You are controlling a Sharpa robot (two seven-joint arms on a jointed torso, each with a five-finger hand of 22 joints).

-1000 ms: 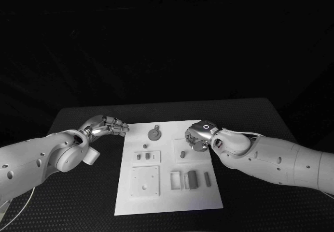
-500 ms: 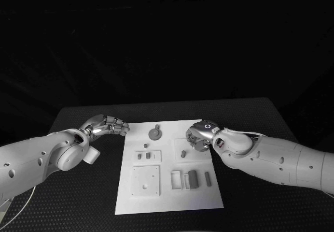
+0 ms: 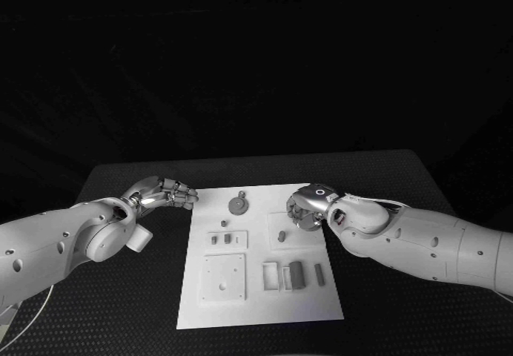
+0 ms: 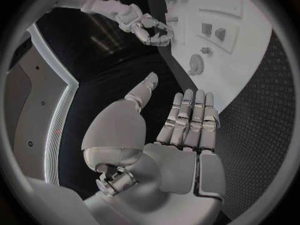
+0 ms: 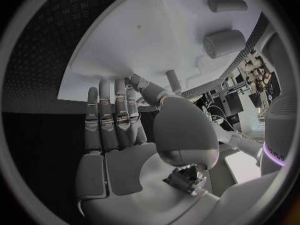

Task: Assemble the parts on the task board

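I have the right robot hand (image 3: 307, 208) hovering empty, fingers curled, over the task board's (image 3: 256, 311) far right part. The small upright peg (image 3: 281, 236) stands just nearer and left of it, I think. The left robot hand (image 3: 166, 194), loosely curled and empty, sits off the board's left edge.

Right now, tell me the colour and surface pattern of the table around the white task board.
Black table, with a fine dotted texture; the left wrist view shows it best.
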